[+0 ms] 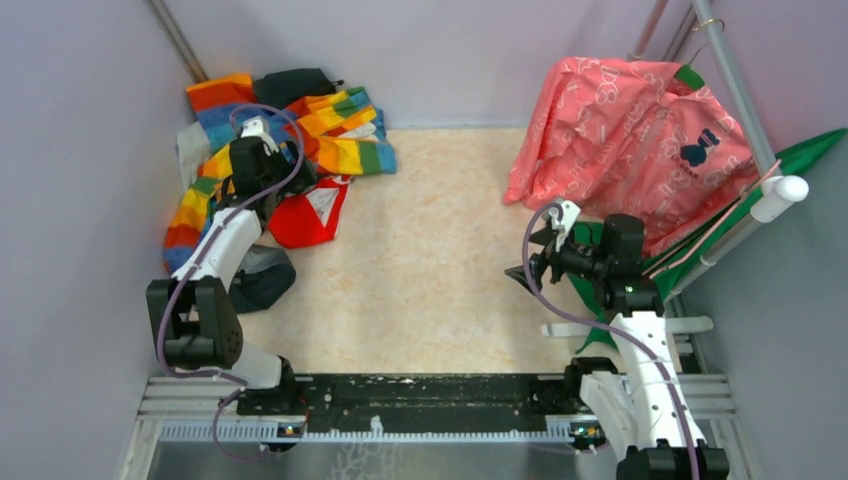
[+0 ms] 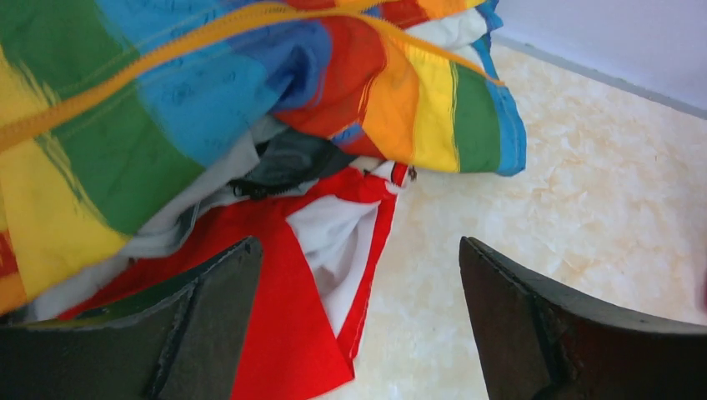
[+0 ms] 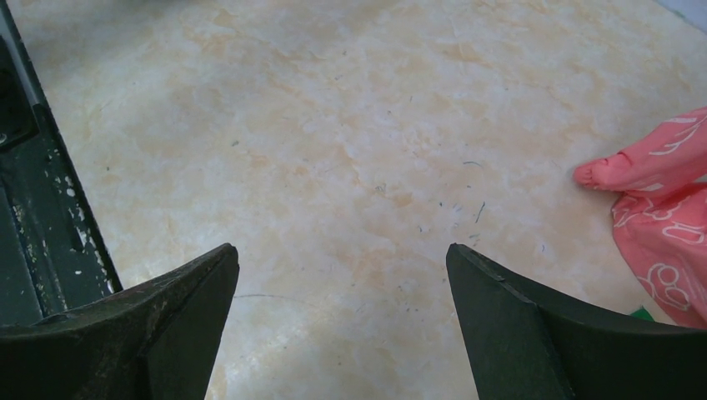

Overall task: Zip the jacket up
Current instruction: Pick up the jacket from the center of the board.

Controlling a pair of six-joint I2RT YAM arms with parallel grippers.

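Firstly, from above, the jacket (image 1: 335, 130) lies crumpled at the far left corner of the tabletop (image 1: 430, 260), partly over a red cloth (image 1: 310, 215). The left arm (image 1: 225, 245) reaches over this heap, I think because the zipper must be found first. The right claw (image 1: 527, 255) hangs near the right edge, beside a pink garment (image 1: 620, 140), and holds nothing.

Next, the left wrist view. The left claw (image 2: 358, 250) is spread wide and empty, one finger over the red cloth, the other over bare tabletop. The orange zipper (image 2: 167, 46) runs across the stripes above it, not closed. The jacket seems too folded for zipping, so it probably needs spreading first.

Finally, the right wrist view. The right claw is spread wide above bare tabletop, with only the pink garment at the right side. It looks to be waiting.
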